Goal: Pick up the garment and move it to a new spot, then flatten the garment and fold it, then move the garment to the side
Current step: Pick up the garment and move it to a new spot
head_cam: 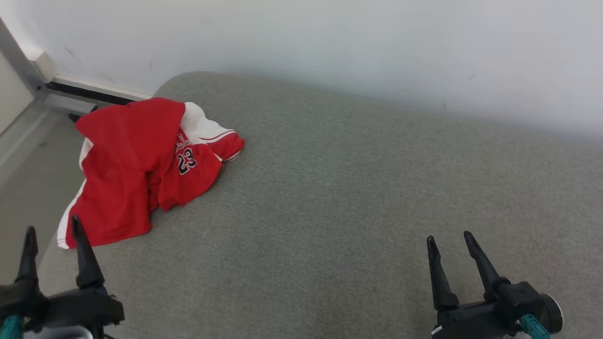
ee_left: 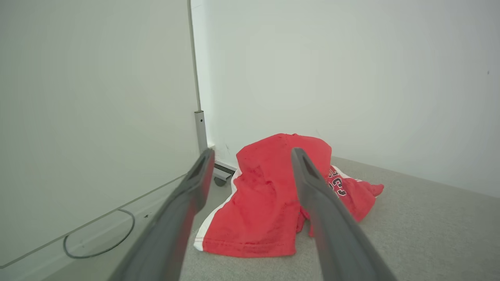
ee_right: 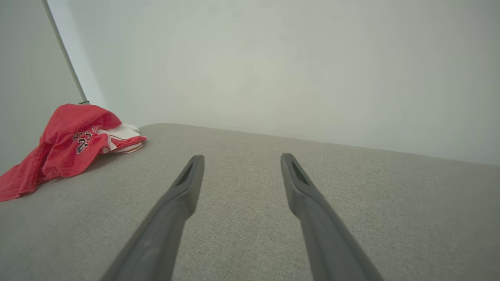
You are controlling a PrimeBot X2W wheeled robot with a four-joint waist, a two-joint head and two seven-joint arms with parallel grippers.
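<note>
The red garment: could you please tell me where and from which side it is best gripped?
Probably the red garment at its bunched middle fold, from above, with the open left end effector nearest it. The fabric humps there, while its hem lies flat on the grey surface.

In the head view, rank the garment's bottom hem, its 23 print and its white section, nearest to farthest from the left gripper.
1. Bottom hem, just ahead of the left gripper.
2. 23 print, mid-garment, further right.
3. White section, far side.
</note>
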